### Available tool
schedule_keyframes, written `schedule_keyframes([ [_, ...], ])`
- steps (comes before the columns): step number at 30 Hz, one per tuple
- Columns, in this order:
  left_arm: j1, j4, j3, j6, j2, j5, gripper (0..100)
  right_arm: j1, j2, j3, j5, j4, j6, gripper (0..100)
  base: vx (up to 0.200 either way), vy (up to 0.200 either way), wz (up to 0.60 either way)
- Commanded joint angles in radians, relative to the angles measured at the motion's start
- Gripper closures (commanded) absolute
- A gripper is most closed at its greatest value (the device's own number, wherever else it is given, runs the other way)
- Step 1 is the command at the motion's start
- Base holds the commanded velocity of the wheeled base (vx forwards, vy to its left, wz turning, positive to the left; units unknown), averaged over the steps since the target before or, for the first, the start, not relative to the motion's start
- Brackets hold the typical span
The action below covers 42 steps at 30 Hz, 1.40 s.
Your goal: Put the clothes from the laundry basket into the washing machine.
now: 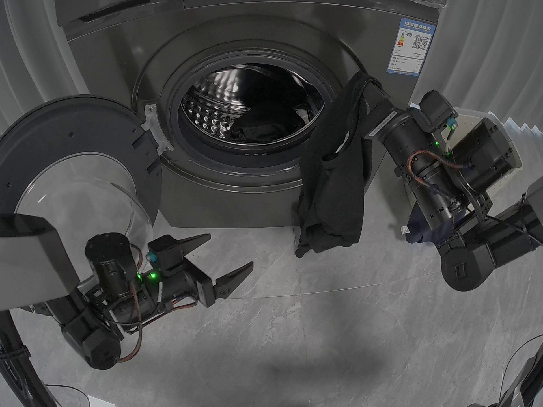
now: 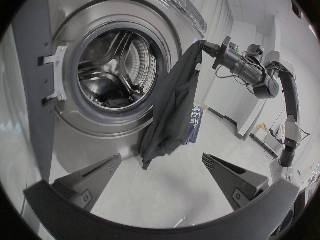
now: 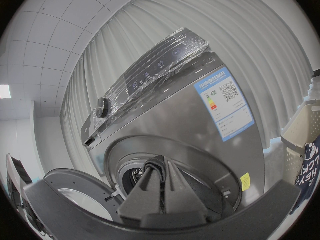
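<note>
Black, limp cloth, probably light and floppy: pinching the garment (image 1: 334,187) by a bunched top fold in the right gripper (image 3: 163,165), clamped fully on it, dangling it beside the drum (image 1: 226,103) mouth. Judging that bunch the surest hold. Showing one dark piece (image 1: 266,122) inside the drum, a navy piece (image 3: 311,164) over the basket (image 3: 300,127). Holding the left gripper (image 1: 223,255) low, spread wide, empty.
</note>
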<state>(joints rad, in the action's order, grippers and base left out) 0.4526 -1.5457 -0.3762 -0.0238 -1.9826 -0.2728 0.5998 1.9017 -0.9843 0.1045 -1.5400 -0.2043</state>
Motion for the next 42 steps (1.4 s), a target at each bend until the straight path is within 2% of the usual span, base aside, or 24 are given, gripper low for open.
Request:
schedule_keyframes([
  [1, 0.029, -0.001, -0.153, 0.007, -0.117, 0.004, 0, 0.046, 0.002, 0.041, -0.008, -0.002, 0.003, 100, 0.000, 0.000, 0.00],
  [7, 0.032, -0.001, -0.259, 0.012, -0.188, 0.006, 0, 0.063, -0.001, 0.047, -0.008, 0.000, 0.003, 100, 0.000, 0.000, 0.00],
  [10, 0.044, -0.001, -0.300, 0.031, -0.199, 0.009, 0, 0.074, 0.007, 0.045, -0.008, 0.000, 0.003, 100, 0.000, 0.000, 0.00],
  [18, 0.066, -0.001, -0.403, 0.035, -0.243, 0.046, 0, 0.133, 0.011, 0.039, -0.002, 0.000, 0.005, 100, 0.000, 0.000, 0.00],
  [27, 0.100, 0.003, -0.504, 0.038, -0.302, 0.050, 0, 0.169, 0.040, 0.038, -0.002, 0.000, 0.009, 100, 0.000, 0.000, 0.00],
  [36, 0.104, 0.001, -0.544, 0.039, -0.298, 0.049, 0, 0.169, 0.056, 0.036, -0.002, -0.002, 0.009, 100, 0.000, 0.000, 0.00],
  [39, 0.106, -0.001, -0.543, 0.058, -0.295, 0.049, 0, 0.167, 0.059, 0.036, -0.002, -0.002, 0.009, 100, 0.000, 0.000, 0.00],
  [42, 0.107, 0.001, -0.547, 0.061, -0.297, 0.049, 0, 0.167, 0.062, 0.033, 0.000, -0.002, 0.009, 100, 0.000, 0.000, 0.00],
])
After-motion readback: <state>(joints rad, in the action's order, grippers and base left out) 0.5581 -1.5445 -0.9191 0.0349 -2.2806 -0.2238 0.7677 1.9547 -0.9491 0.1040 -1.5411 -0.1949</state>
